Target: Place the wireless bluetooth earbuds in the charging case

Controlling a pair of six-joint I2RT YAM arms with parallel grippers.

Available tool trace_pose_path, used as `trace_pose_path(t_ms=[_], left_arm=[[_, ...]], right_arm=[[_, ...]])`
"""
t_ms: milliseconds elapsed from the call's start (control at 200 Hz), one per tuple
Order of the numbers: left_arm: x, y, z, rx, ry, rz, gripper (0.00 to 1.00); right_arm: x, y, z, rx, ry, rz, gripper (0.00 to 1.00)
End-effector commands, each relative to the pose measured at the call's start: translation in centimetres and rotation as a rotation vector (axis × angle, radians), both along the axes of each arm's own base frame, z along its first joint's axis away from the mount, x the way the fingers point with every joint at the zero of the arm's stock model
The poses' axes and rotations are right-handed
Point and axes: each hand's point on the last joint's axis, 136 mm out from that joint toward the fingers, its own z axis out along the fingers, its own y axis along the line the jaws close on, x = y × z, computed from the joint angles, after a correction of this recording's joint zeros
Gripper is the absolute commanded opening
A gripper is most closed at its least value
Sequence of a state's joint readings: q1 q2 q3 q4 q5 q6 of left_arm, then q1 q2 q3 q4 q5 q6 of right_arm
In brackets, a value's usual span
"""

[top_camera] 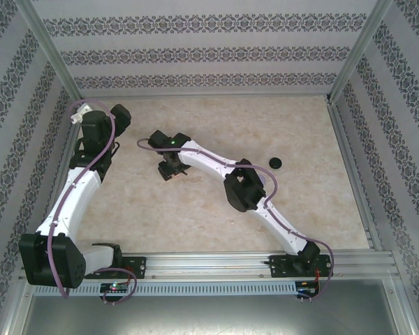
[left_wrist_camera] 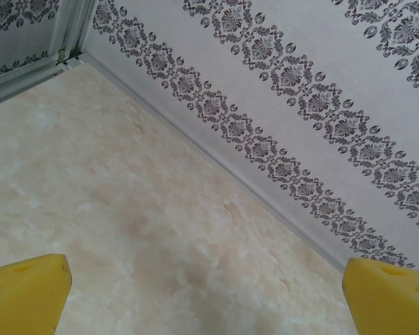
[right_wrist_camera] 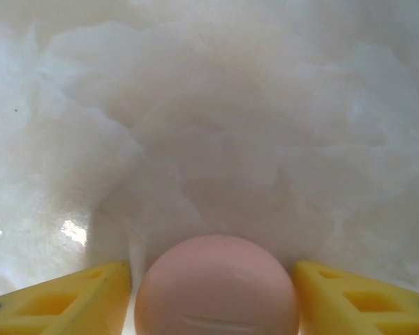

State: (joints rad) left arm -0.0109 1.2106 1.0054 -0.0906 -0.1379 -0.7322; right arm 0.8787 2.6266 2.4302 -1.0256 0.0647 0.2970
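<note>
A round pale pink charging case [right_wrist_camera: 216,289] lies shut on the table, its lid seam facing the camera. My right gripper [right_wrist_camera: 213,271] is low over it, with one yellow finger [right_wrist_camera: 91,293] on each side and a thin gap left at each. In the top view this gripper [top_camera: 171,169] is left of the table's middle, and a bit of pink [top_camera: 169,179] shows under it. My left gripper [left_wrist_camera: 206,273] is wide open over bare table near the back left corner, with nothing between its fingers. The earbuds are out of view.
A small black round case [top_camera: 274,163] lies on the table to the right of the right arm's elbow. The left arm [top_camera: 91,136] is folded along the left wall. Patterned walls [top_camera: 209,56] with metal posts close in the table.
</note>
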Motion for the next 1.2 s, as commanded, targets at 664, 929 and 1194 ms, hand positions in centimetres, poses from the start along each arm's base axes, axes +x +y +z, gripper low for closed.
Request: trace_pose_path(t_ms=[664, 929, 1194], left_arm=[[-0.7, -5.4, -4.0, -0.285, 0.122, -0.196, 0.99], [0.4, -11.3, -3.1, -0.363, -0.076, -0.512, 1.0], [-0.5, -18.7, -3.4, -0.262, -0.184, -0.789, 1.0]], right_arm=[[1.0, -4.8, 7.5, 0.133, -0.042, -0.268, 0.37], [3.8, -10.4, 11.2, 0.291, -0.054, -0.444, 0.36], [5.8, -16.2, 13.3, 0.481, -0.044, -0.692, 0.36]])
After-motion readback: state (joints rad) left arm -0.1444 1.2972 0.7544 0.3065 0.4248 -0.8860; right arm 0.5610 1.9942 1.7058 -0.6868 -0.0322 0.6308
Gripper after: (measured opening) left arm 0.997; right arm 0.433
